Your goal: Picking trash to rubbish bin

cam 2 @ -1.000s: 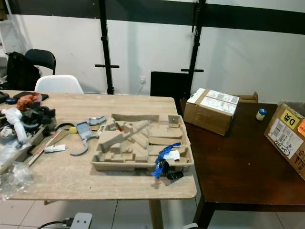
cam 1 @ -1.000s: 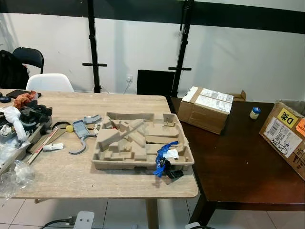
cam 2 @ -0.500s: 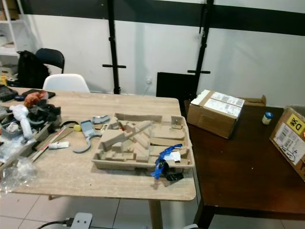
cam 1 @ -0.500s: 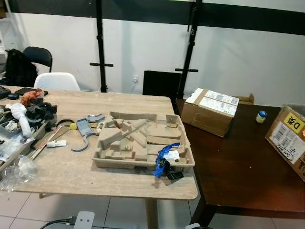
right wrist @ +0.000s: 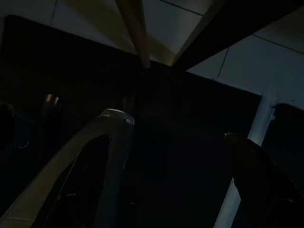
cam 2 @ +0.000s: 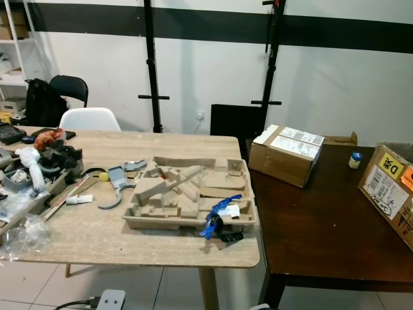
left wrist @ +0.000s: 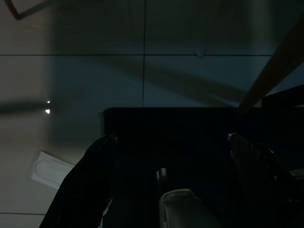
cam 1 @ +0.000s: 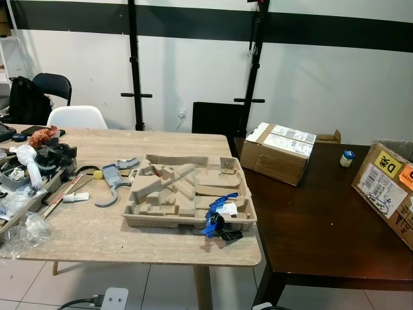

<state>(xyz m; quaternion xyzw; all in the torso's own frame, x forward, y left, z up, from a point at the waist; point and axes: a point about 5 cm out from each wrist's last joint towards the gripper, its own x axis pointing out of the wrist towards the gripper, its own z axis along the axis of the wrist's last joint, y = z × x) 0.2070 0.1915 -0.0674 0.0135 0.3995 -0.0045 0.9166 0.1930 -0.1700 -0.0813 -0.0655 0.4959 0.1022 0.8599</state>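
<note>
A molded pulp tray (cam 1: 187, 200) sits on the pale wooden table (cam 1: 97, 239), blue plastic scrap (cam 1: 216, 213) at its five o'clock corner. It looks light, stiff and crushable; the rim suits gripping. The left gripper (left wrist: 171, 142) and right gripper (right wrist: 166, 137) hang spread wide, empty.

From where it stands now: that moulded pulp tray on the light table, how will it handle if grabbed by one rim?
The pulp tray looks like thin moulded fibre, so probably light for its size. It is wide and shallow, so a one-rim grip may make it sag or tilt. The blue strap and loose scraps at its front edge could slide out.
</note>
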